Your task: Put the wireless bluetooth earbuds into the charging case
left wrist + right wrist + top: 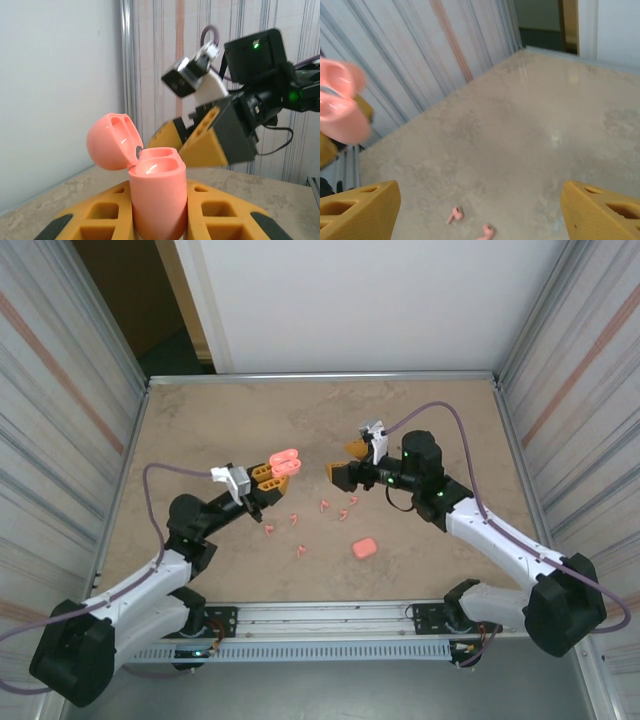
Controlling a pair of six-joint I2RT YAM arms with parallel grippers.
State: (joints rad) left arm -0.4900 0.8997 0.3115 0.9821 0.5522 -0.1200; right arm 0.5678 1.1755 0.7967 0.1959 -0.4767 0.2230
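Tiny salmon-pink plastic earbuds [325, 506] lay scattered at six o'clock from my right gripper [338, 461], whose jaws stood wide apart and empty. My left gripper [277, 471] clamped the open pink rounded charging case [287, 457].

Open pink charging case [157, 192] upright in left claw [271, 474]; earbuds [454, 215] scattered nearby.

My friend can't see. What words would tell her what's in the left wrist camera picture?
An open pink charging case stands upright, pinched between the yellow jaws of the left gripper, its lid flipped back to the left and looking empty inside. Behind it, the right gripper hangs open above the beige table.
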